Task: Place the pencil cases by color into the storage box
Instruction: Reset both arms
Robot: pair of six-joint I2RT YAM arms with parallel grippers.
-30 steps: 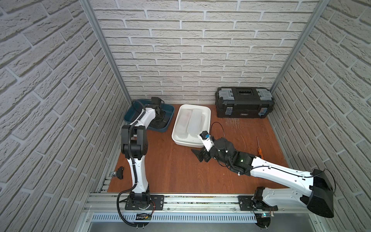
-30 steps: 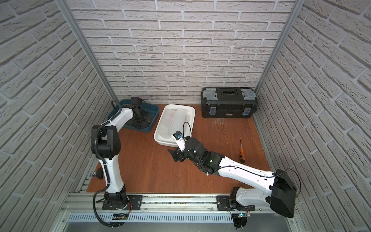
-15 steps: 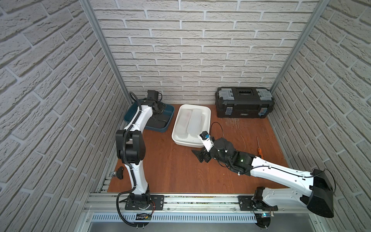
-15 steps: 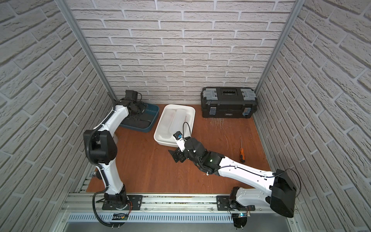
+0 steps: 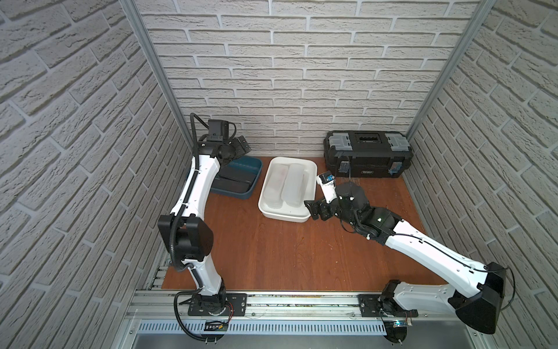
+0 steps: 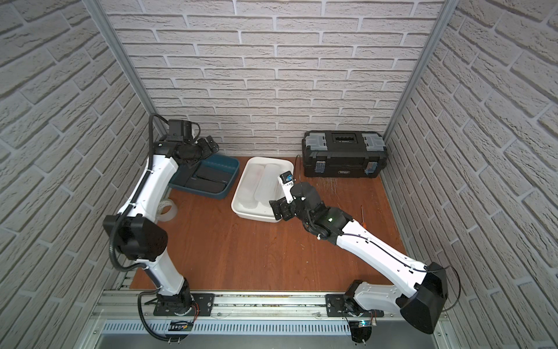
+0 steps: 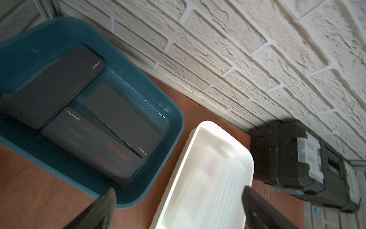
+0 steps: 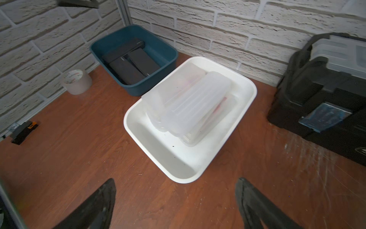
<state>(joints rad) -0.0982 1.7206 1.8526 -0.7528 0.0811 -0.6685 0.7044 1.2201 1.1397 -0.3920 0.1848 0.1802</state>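
Matte blk cases (image 7: 120,117) in teal tub (image 7: 49,33), frosted ribbed ones (image 8: 194,103) in wht tray (image 8: 170,156) (L+R jaws splayed, empty).

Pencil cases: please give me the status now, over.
Left gripper and right gripper open, empty. Black pencil cases in blue bin, frosted pencil cases in white tray. Tape roll stands apart, blocking nothing.

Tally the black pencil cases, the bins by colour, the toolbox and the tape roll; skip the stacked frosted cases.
black pencil cases: 3
blue bin: 1
white bin: 1
black toolbox: 1
tape roll: 1
Total: 7
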